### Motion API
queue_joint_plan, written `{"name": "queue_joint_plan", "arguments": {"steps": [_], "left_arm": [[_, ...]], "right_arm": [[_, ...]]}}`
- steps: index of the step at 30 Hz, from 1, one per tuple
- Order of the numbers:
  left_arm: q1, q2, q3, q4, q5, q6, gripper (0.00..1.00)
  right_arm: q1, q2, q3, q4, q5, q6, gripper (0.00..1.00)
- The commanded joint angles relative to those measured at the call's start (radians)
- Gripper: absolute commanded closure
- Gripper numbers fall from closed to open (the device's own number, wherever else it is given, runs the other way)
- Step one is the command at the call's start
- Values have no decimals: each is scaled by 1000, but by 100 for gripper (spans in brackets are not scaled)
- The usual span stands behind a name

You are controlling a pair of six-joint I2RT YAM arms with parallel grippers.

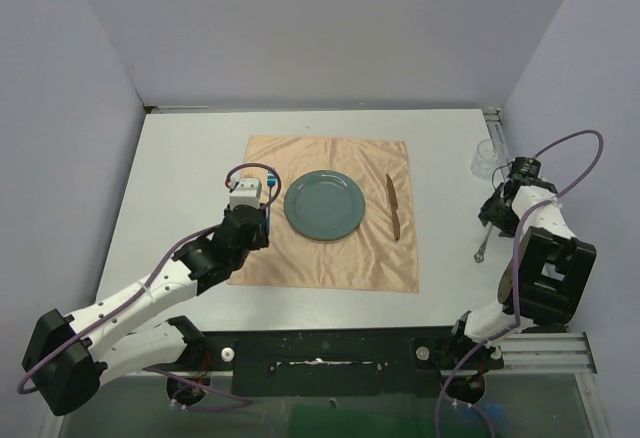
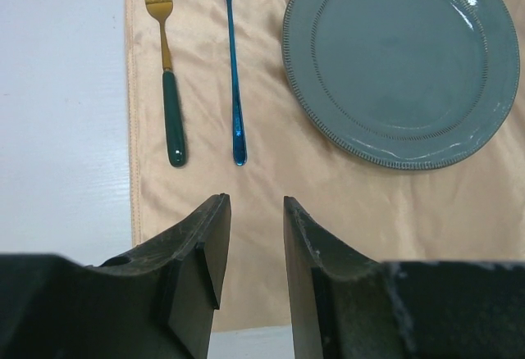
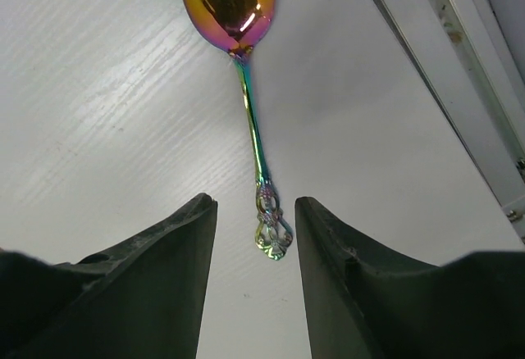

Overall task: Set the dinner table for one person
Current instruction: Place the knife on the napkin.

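The dinner table (image 1: 190, 158) lies beneath left tool (image 2: 254, 203) and right tool (image 3: 256, 203) (both spread, empty).

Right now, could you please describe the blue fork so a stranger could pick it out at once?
On the white table lies a peach cloth with a green plate at its middle. Two forks lie left of the plate, and the blue fork is the nearer one. It is blue all over; the other fork is gold with a green handle.

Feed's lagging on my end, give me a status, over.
Left gripper open, empty, over cloth by blue fork. Right gripper open over spoon handle on dinner table. Plate, knife set. Nothing blocking.
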State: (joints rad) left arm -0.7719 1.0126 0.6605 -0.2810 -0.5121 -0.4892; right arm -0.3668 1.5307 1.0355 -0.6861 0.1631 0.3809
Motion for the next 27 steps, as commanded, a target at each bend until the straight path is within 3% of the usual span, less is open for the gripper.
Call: {"name": "queue_joint_plan", "arguments": {"steps": [1, 9, 27], "left_arm": [[-4, -1, 1, 73, -19, 12, 70], [-6, 15, 1, 75, -34, 18, 69], [-6, 56, 5, 74, -39, 26, 69]], "right_arm": [[-6, 53, 6, 109, -55, 23, 56], [-6, 167, 4, 161, -74, 32, 65], [-9, 191, 12, 137, -4, 3, 66]]}}
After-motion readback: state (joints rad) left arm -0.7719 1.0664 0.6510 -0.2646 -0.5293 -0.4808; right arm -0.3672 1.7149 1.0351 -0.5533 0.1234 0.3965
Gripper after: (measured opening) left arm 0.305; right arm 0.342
